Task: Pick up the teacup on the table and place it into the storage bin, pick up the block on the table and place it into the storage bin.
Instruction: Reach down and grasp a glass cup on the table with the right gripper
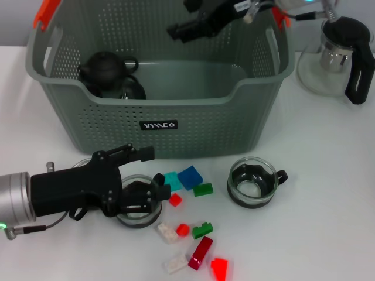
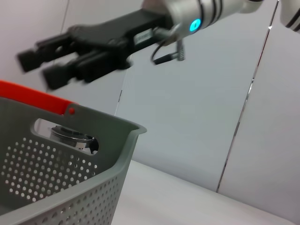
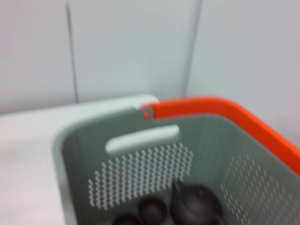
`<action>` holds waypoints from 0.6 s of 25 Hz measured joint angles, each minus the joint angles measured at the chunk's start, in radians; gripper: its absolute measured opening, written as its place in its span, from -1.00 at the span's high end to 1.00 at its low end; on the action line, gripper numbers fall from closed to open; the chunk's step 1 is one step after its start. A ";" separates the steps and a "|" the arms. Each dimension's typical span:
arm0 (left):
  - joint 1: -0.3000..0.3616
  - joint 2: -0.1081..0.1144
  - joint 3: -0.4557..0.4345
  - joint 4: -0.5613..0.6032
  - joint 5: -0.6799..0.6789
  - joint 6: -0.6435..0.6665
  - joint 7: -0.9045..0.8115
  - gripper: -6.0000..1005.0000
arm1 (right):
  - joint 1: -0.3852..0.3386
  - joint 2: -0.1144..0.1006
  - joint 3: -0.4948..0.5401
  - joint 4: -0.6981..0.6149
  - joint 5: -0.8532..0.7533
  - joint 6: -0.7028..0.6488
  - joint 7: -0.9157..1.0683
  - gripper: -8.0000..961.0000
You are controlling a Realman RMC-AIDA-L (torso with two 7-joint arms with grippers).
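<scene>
In the head view, a white tabletop (image 1: 328,234) is seen carrying the large grey-green perforated plastic storage bin (image 1: 158,120) with orange handles and a small black label. A dark round teapot (image 1: 105,69) is lying inside the bin at its left end. The left gripper (image 1: 143,196) is being held above the table in front of the bin, its black fingers being open above a small clear glass teacup (image 1: 137,202). Just beside it, small plastic blocks (image 1: 190,177) in blue, teal, green, red and white are scattered. A 2nd glass teacup with a dark handle (image 1: 253,182) is standing further right. A glass pitcher with a black handle (image 1: 345,55) is standing right of the bin. The right gripper (image 1: 187,28) is being held above the bin's far side, fingers parted, nothing grasped.

In the left wrist view, the right gripper (image 2: 47,68) is shown above the bin's rim (image 2: 101,124), against pale wall panels (image 2: 197,131).

In the right wrist view, the bin's interior (image 3: 140,173) is shown with the teapot (image 3: 194,208) and pale walls behind.
</scene>
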 joint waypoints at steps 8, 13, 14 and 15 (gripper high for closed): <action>0.000 0.000 0.000 0.000 0.000 0.000 0.000 -0.86 | -0.147 -0.001 -0.003 -0.208 0.106 -0.226 -0.061 -0.44; 0.000 0.000 0.000 0.000 0.000 0.002 0.000 -0.86 | -0.235 0.001 -0.006 -0.294 0.136 -0.373 -0.108 -0.44; 0.000 0.000 0.001 0.000 0.000 0.004 0.001 -0.86 | -0.252 0.000 -0.001 -0.307 0.141 -0.407 -0.118 -0.43; 0.000 0.000 0.002 0.000 0.000 0.006 0.001 -0.86 | -0.267 -0.002 0.004 -0.320 0.144 -0.442 -0.126 -0.43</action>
